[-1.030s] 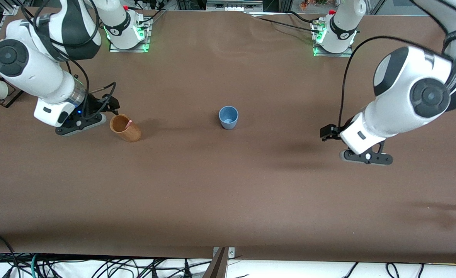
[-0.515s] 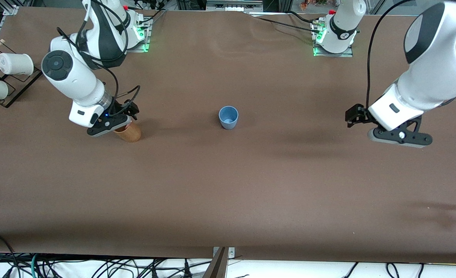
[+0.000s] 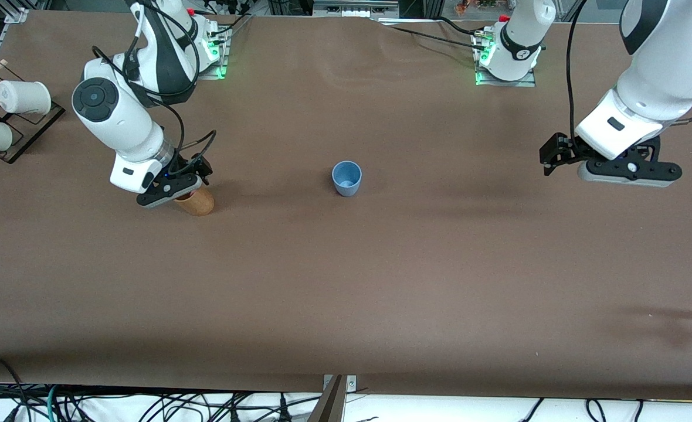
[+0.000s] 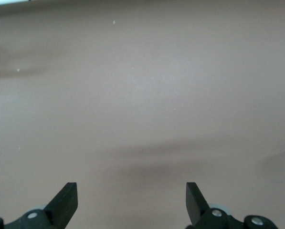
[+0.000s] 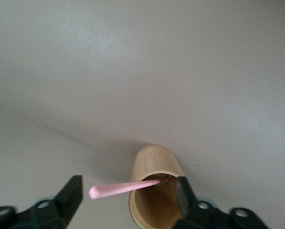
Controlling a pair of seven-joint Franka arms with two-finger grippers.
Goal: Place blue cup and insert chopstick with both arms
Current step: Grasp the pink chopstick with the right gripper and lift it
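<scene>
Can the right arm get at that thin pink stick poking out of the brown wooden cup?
Probably yes. The right tool hangs just over the brown wooden cup, its fingers apart on either side of the thin pink stick, whose free end leans out past the rim with nothing covering it.

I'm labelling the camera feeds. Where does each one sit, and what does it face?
Front view: high across the table, facing both arms; blue cup mid-table.
Left wrist view: on the left arm, facing bare table; left gripper open.
Right wrist view: on the right arm, over the brown cup holding the chopstick; right gripper straddles it.
Shared: front and right wrist views show the brown cup.
</scene>
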